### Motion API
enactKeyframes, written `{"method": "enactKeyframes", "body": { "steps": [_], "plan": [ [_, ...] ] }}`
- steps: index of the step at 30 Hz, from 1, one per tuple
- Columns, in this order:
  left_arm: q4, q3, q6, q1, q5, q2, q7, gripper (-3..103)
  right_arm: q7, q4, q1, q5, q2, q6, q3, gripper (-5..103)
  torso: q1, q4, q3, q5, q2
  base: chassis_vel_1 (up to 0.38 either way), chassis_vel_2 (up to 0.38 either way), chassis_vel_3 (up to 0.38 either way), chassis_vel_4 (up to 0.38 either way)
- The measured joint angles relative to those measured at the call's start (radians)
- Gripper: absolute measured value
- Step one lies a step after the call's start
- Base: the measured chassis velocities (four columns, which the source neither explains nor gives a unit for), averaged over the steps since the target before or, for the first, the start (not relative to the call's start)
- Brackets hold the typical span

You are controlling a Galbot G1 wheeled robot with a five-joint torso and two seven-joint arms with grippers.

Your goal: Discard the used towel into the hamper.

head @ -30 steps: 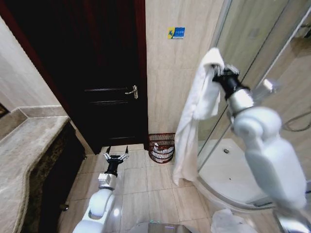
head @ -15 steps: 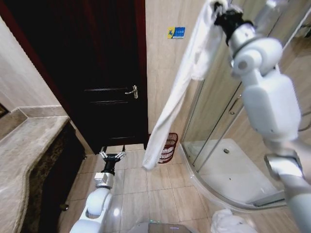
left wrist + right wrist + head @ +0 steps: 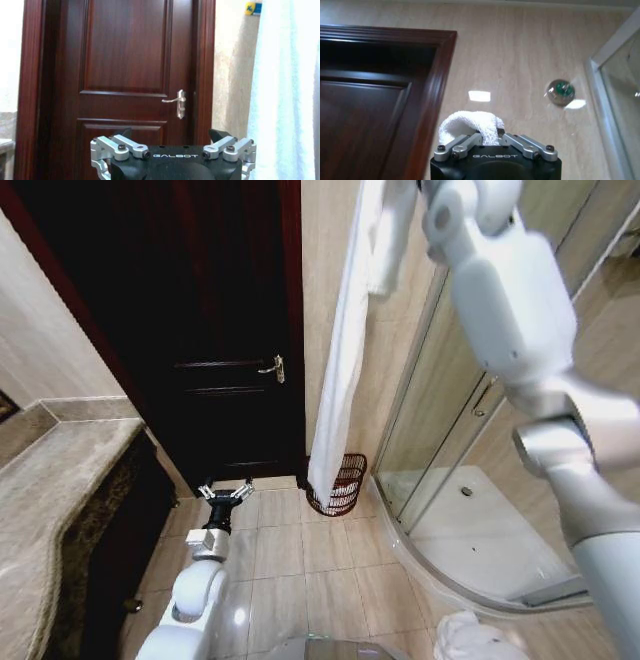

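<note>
The used towel [image 3: 345,330] is long and white and hangs straight down from the top of the head view. Its lower end dangles just in front of the hamper [image 3: 340,485], a small dark reddish wicker basket on the floor tiles against the wall by the door frame. My right arm [image 3: 500,290] is raised high. In the right wrist view my right gripper [image 3: 487,135] is shut on a fold of the towel [image 3: 470,123]. My left gripper [image 3: 225,492] is held well above the floor, left of the hamper, open and holding nothing. The left gripper [image 3: 171,133] faces the door, with the towel [image 3: 285,93] beside it.
A dark wooden door [image 3: 200,330] with a metal handle [image 3: 272,367] stands left of the hamper. The glass shower enclosure [image 3: 450,410] and its white tray [image 3: 480,530] lie to the right. A marble counter [image 3: 50,510] runs along the left. A white cloth [image 3: 470,640] lies on the floor nearby.
My right arm has risen and swung left, lifting the towel higher. The towel now hangs straight with its end by the hamper. The left arm has barely shifted.
</note>
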Motion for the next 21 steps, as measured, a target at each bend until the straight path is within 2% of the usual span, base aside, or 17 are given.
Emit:
{"method": "enactKeyframes", "body": {
  "steps": [5,9,13,18,21],
  "plan": [
    [-0.002,0.004,-0.014,0.0,0.0,0.001,0.01,100,-0.044,-0.147,0.089,-0.035,0.037,0.025,-0.02,5,0.0,-0.0006,0.0,0.0002,0.0,0.0,0.0,0.0,0.0],
    [0.009,0.01,-0.027,0.002,0.0,0.004,0.017,100,-0.074,-0.298,0.141,-0.059,0.103,0.064,-0.028,5,0.0,-0.0004,0.0,0.0002,0.0,0.0,0.0,0.0,0.0],
    [0.013,0.015,-0.031,0.006,0.0,0.005,0.02,100,-0.091,-0.338,0.14,-0.087,0.131,0.068,0.007,5,0.0,0.0,0.0,-0.0001,0.0,0.0,0.0,0.0,0.0],
    [0.011,0.021,-0.034,0.01,0.005,-0.002,0.021,100,-0.082,-0.338,0.081,-0.111,0.134,0.07,0.042,5,-0.001,0.0,0.0,-0.0002,0.0,0.0,0.0,0.0,0.0],
    [0.007,0.023,-0.037,0.018,0.013,-0.008,0.021,100,-0.07,-0.31,0.017,-0.114,0.101,0.073,0.033,5,0.0,0.0,0.0,0.0003,0.0,0.0,0.0,0.0,0.0]
  ]
}}
